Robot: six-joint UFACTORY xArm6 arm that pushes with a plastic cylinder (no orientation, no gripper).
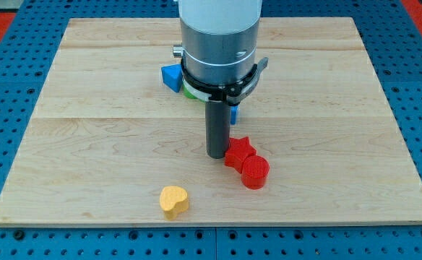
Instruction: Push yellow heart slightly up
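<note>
My tip (pixel 217 154) beside red star (pixel 238 152) (touching red cylinder (pixel 255 172)), yellow heart (pixel 173 201) well apart

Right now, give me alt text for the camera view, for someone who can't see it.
My tip rests on a wooden board just left of a red star touching a red cylinder, well above-right of the yellow heart near the bottom edge. A blue block and a partly hidden green block sit behind the arm.

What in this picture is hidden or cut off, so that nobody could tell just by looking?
- Green block: only a sliver shows in the camera view; the grey arm housing covers the rest, so its shape is unknown.
- Second blue block: a sliver shows beside the dark rod.
- Blue block: its right part is behind the housing.
- Arm: cut off by the view's top.
- My tip: beside the red star block; contact unclear.
</note>
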